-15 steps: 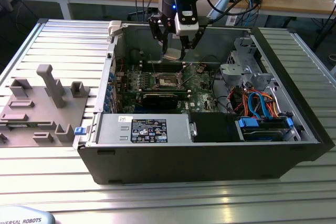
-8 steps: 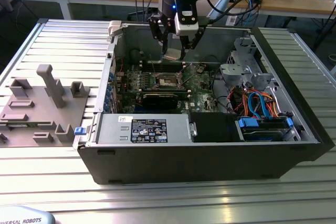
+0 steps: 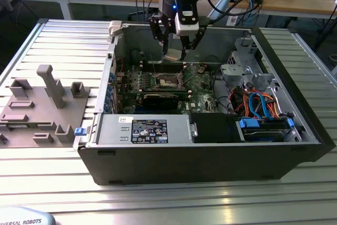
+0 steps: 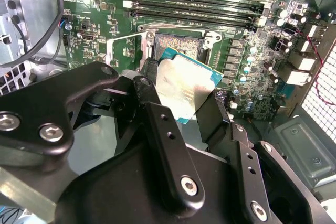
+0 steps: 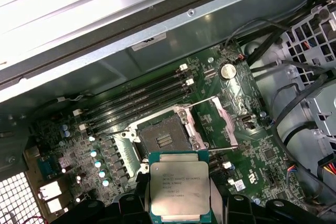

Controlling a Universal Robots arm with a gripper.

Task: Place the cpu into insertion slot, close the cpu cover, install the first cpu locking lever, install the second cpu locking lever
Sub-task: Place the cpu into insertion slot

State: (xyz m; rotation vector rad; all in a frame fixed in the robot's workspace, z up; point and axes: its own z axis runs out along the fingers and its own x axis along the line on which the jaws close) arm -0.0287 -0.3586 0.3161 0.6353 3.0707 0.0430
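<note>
**A:** Nearest the lens in the second wrist view are the black links of the pincer (image 4: 181,90). It's pinching the cpu (image 4: 186,85) by two opposite edges, silvery lid up.

**B:** Where does it sit against the socket?

**A:** In the exterior view the cpu (image 3: 172,54) is in the upper centre of the frame. It hangs above the insertion slot (image 3: 167,81), clearly apart from it. The slot is mid-frame on the green board, inside the open computer case (image 3: 210,156) on the desk (image 3: 52,183).

**B:** Cover out of the way?

**A:** Yes. In the first wrist view the cpu cover (image 5: 223,124) stands swung open just beside the slot (image 5: 164,139). The contact field is bare.

**B:** Risks?

**A:** My read, three of them.
1. Tilt. The chip looks canted against the board in the exterior view. If it goes down like that, one corner lands first and could bend contacts.
2. Offset or rotation. If it's off square to the slot rim, it rides on the rim and never seats. I can't read the notch orientation from here.
3. Grip. It's a thin edge pinch, so a slip would drop the chip onto the bare contacts or the memory slots (image 5: 136,103) beside them.

**B:** Cover collision?

**A:** Possible. The open cover is close to one pincer finger's path, and a nudge could swing it onto the slot early.
</note>
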